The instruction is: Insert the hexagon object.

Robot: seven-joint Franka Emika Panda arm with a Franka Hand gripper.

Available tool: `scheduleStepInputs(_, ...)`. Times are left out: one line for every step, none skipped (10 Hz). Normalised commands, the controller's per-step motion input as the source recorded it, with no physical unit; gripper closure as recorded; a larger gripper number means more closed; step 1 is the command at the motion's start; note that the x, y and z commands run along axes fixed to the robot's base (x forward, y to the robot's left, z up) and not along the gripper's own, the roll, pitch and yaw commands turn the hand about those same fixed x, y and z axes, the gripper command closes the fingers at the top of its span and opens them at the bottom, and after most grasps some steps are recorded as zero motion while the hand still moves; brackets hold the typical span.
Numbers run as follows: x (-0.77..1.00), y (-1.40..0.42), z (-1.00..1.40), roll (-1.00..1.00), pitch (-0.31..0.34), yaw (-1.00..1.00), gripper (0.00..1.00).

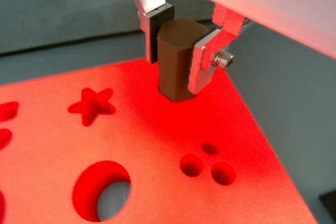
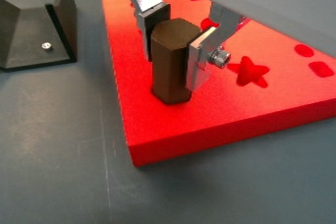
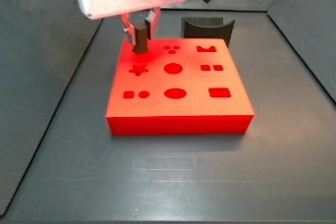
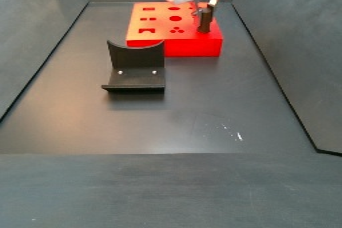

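Note:
My gripper [image 1: 180, 46] is shut on the hexagon object [image 1: 174, 73], a brown six-sided peg held upright between the silver fingers [image 1: 202, 63]. The peg's lower end meets the top of the red block [image 1: 144, 169] near one corner; I cannot tell whether it sits in a hole. Both wrist views show this; in the other the gripper [image 2: 178, 46] holds the peg [image 2: 168, 71] over the block [image 2: 223, 115]. In both side views the gripper [image 3: 140, 31] [image 4: 206, 12] stands over the block's corner [image 3: 178, 112] [image 4: 167, 42].
The block's top has a star hole [image 1: 90, 104], a cluster of three round holes [image 1: 206, 164] and an oval hole [image 1: 102, 189]. The dark fixture [image 2: 33, 31] stands on the grey floor beside the block, and shows in both side views [image 3: 206, 27] [image 4: 134, 67].

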Motion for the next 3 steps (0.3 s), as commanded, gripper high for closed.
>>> scheduleStepInputs(0.16,0.01,-0.43,0.00,0.084,0.00,1.00)
scheduleStepInputs(-0.03,0.00,0.00,0.00,0.000,0.00,1.00)
scheduleStepInputs(-0.02,0.00,0.00,0.00,-0.010,0.00,1.00)
